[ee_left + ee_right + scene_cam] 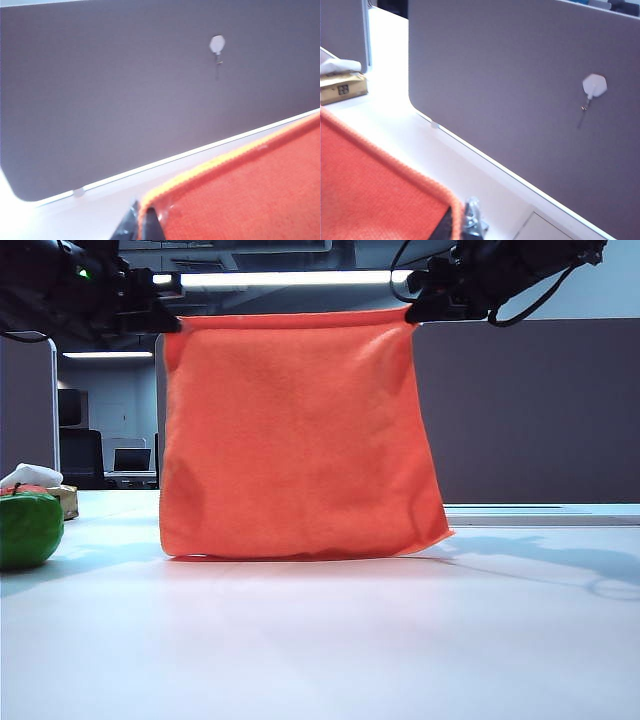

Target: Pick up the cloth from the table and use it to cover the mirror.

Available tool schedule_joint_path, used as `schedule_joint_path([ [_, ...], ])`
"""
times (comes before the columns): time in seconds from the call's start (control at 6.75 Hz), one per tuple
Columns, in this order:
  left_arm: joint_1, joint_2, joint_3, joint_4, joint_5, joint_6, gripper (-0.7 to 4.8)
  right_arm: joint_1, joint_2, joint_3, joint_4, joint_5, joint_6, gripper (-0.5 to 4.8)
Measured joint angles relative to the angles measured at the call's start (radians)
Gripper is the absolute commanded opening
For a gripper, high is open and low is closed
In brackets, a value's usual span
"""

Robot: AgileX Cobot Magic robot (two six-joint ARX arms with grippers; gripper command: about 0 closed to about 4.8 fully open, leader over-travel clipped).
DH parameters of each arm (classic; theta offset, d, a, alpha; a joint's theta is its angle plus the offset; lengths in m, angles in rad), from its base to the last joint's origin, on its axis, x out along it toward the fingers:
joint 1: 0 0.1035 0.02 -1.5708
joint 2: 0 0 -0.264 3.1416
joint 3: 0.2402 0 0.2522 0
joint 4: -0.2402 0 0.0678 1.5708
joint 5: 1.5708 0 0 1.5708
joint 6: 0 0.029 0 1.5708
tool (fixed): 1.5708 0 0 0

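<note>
The orange cloth (295,435) hangs spread like a curtain, its lower hem touching the white table (320,640). My left gripper (170,322) is shut on its upper left corner and my right gripper (410,312) on its upper right corner. The left wrist view has the left gripper (141,222) pinching the cloth (250,190) at its stitched hem. In the right wrist view the right gripper (460,222) is clamped on the cloth (375,195) at its corner. The mirror is hidden behind the cloth; a thin pale upright strip (158,410) at the cloth's left edge may be its side.
A grey-brown partition (530,410) stands behind, carrying a small white hook (217,45). On the table's left sit a green round object (28,528), a yellowish box (66,500) and a small white rag (32,476).
</note>
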Motion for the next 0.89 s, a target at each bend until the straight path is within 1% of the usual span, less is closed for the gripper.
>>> schedule_joint_path([
  [0.15, -0.003, 0.094, 0.103, 0.008, 0.023, -0.026, -0.06, -0.002, 0.057, 0.002, 0.017, 0.047, -0.001, -0.08],
  [0.59, -0.003, 0.102, 0.110, -0.034, 0.027, -0.026, -0.06, -0.001, 0.068, 0.002, 0.082, 0.092, -0.005, -0.07],
  [0.89, -0.005, 0.102, 0.110, -0.071, 0.027, -0.026, -0.06, -0.001, 0.068, 0.002, 0.089, 0.102, -0.004, -0.06],
])
